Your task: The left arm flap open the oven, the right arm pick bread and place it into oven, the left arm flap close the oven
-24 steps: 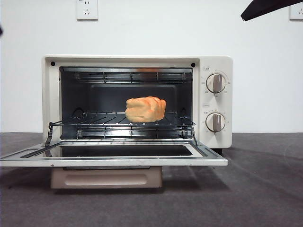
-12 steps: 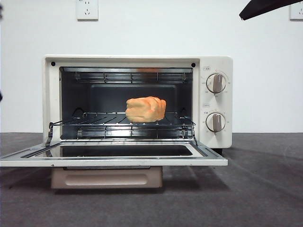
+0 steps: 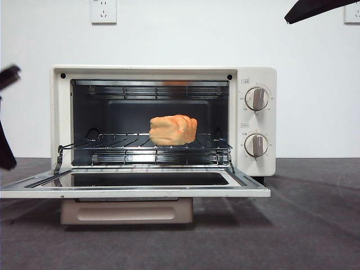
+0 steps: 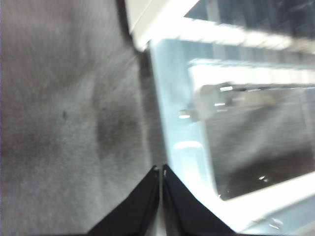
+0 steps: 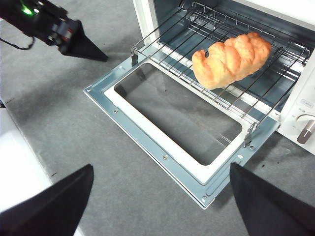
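The cream-white oven [image 3: 256, 163] stands with its door [image 3: 135, 191] folded flat down. The golden bread [image 3: 172, 130] lies on the wire rack [image 3: 112, 147] inside, also seen as the bread [image 5: 231, 59] in the right wrist view. My left gripper [image 4: 161, 171] is shut, low over the cloth beside the door's left edge [image 4: 172, 98]. The right wrist view shows the same left gripper [image 5: 98, 55] just left of the door's hinge corner. The left arm [image 3: 5, 152] is a blurred dark shape at the front view's left edge. My right gripper [image 5: 161, 167] hangs open high above the door, holding nothing.
The oven rests on a dark grey cloth [image 3: 304, 225] before a white wall with two sockets [image 3: 103, 11]. Two grey knobs [image 3: 256, 98] sit on the oven's right panel. A black tip of the right arm [image 3: 315, 8] shows at the top right corner.
The left arm has come into the front view at the left edge, moving toward the door. Bread, oven door and the right arm's tip have stayed put.
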### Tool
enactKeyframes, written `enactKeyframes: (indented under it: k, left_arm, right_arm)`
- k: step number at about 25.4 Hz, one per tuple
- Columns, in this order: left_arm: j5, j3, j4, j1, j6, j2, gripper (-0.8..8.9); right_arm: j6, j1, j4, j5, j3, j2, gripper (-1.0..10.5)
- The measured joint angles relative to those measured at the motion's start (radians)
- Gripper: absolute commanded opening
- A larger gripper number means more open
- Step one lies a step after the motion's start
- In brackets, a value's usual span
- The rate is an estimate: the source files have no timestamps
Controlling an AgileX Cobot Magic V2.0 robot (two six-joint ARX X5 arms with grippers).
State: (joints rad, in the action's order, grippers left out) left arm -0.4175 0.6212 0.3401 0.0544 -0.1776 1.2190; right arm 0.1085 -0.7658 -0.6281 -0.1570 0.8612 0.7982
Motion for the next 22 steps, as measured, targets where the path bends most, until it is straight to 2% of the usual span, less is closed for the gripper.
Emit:
enactKeyframes:
  k: [9, 14, 22]
  left_arm:
    - [-0.016, 0.000, -0.088, 0.000, 0.016, 0.163, 0.14]
    - [-0.103, 0.000, -0.117, -0.001, 0.022, 0.218, 0.14]
    - [-0.167, -0.002, -0.121, -0.012, 0.022, 0.238, 0.14]
  right_arm:
    - [0.000, 0.000, 0.000, 0.000, 0.000, 0.000, 4.4]
    - [0.000, 0.000, 0.000, 0.000, 0.000, 0.000, 4.4]
    - [0.001, 0.000, 0.000, 0.000, 0.000, 0.000, 4.4]
